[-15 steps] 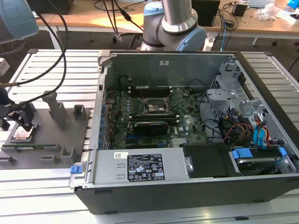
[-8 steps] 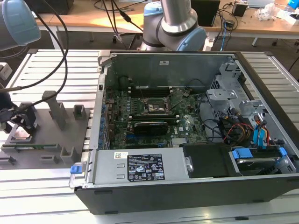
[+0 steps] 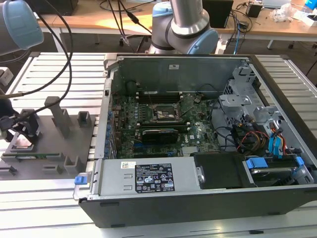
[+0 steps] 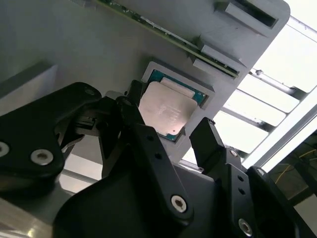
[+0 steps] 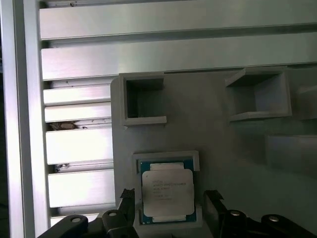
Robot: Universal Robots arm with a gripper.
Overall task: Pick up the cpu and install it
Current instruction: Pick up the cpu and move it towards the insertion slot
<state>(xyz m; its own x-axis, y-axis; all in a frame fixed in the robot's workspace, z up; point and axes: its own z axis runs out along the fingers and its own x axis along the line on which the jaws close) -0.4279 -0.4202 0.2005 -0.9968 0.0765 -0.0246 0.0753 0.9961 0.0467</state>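
End effector hangs open, holding nothing, fingers straddling the cpu, which lies flat in a recess of the grey fixture on the desk at the exterior view's left; farther right stands the open computer case.

Cpu top silvery metal, dull sheen; holder matt grey plastic.

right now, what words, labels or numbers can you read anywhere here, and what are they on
Nothing reads clearly.
cpu: faint lines of print on its metal top, too blurred.
black label on the computer case: white print, too small.
white sticker beside it: too small.
wall sticker inside the case: too small.
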